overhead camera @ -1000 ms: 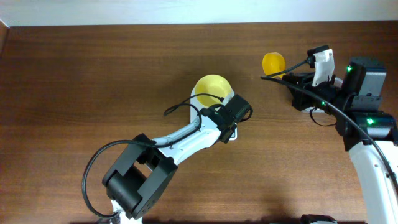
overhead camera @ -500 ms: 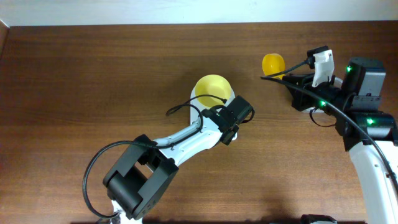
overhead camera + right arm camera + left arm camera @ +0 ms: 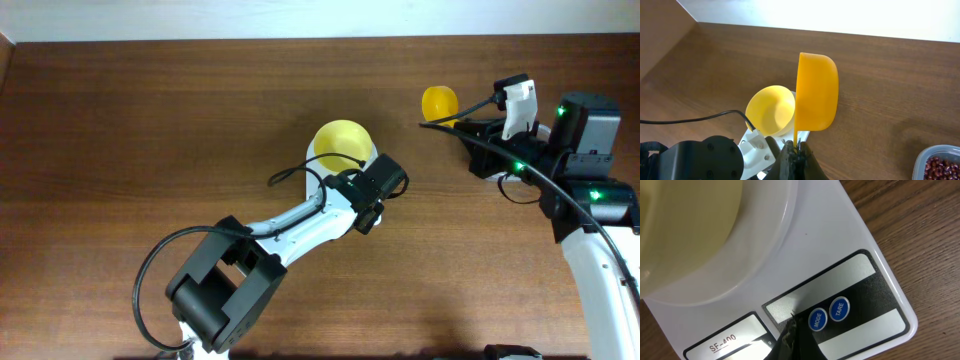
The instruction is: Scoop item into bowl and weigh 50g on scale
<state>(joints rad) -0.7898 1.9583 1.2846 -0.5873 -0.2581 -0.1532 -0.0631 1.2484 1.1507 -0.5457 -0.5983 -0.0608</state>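
Left jaws look pressed together into one dark tip, though the wrist view shows only its end. That tip rests on the scale (image 3: 840,245) at the lower edge of the grey display (image 3: 840,277), just left of the blue MODE button (image 3: 817,319); the TARE button (image 3: 839,309) sits beside that. The pale-yellow bowl (image 3: 685,220) stands on the round white platform of the scale, filling the upper left of that view. From overhead, the left arm (image 3: 300,220) reaches up from the lower left across the brown counter (image 3: 150,120), and its head covers most of the scale, with the bowl showing just beyond it. Well apart, up and to the right, the orange-yellow scoop (image 3: 440,101) hangs over the counter at the end of the right arm (image 3: 585,180). Right jaws are clamped narrow on the thin handle of the scoop, which stands on edge in the right wrist view, cup uppermost and mouth turned left toward the bowl. At the lower right corner of that view the beans (image 3: 939,167) lie in a clear tub (image 3: 921,156), near the arm and far from the bowl.
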